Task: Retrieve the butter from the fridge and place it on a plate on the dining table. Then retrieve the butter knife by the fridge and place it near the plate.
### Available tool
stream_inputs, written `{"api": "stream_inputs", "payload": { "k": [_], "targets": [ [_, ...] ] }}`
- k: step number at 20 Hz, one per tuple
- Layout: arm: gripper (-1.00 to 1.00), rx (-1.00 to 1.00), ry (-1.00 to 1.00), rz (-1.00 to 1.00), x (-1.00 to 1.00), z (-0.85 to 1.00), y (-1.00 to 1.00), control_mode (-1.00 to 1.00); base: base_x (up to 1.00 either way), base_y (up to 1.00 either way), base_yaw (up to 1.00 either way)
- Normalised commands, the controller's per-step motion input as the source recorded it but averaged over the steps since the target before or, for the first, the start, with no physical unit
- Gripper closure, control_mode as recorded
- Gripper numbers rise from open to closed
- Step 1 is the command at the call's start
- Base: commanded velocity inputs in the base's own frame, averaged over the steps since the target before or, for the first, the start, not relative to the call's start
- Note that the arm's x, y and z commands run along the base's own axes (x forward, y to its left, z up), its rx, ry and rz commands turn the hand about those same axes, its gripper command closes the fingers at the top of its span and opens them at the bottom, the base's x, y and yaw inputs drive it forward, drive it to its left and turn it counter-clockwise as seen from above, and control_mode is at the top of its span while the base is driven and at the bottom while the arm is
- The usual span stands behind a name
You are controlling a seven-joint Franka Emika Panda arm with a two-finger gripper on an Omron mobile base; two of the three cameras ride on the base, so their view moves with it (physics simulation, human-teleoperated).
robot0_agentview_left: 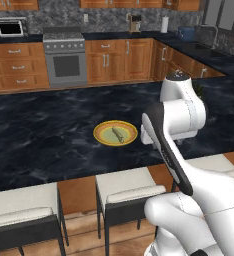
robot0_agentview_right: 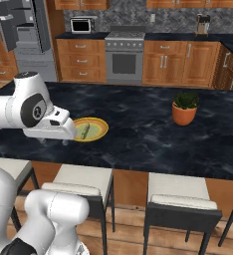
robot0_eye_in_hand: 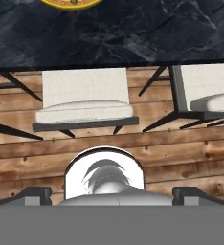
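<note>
The long black marble surface stretches across in front of me, with white-cushioned stools tucked along its near edge. Away in the far left corner in the right base view stands the grey fridge, its upper doors hanging open.

On the surface, well off to the right, sits a potted plant that has nothing to do with my job. The yellow plate lies near the front edge, just beyond my forearm, and the hand view catches its rim at the very top.

My pincer hangs over the stool side of the surface and looks down at the cushions and the wooden floor. Its tips are set wide apart with nothing in them.

And there it is: the butter, a pale greenish stick, lies on the middle of the plate, apart from my hand.

So I judge the first half done, with the butter on the plate and the plate on the dining surface. The step in hand is the switch to the butter knife. That calls for lifting the arm clear of the stools, driving the base back toward the fridge and finding that thin dark sliver beside it. Then I come down with the tips wide and close low and square, since something so slim could easily slip out. After that it goes down near the plate.
</note>
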Motion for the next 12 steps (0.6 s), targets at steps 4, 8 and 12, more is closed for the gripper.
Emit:
{"api": "stream_inputs", "payload": {
  "k": [4,8,12],
  "targets": [
    [-1.00,0.00,0.00,0.00,-0.04,-0.01,0.00,1.00,-0.33,0.01,0.00],
    [-1.00,0.00,0.00,0.00,0.00,0.00,0.00,1.00,-0.53,0.31,0.00],
    [-1.00,0.00,0.00,0.00,0.00,0.00,0.00,1.00,-0.32,0.74,0.00]
  ]
}}
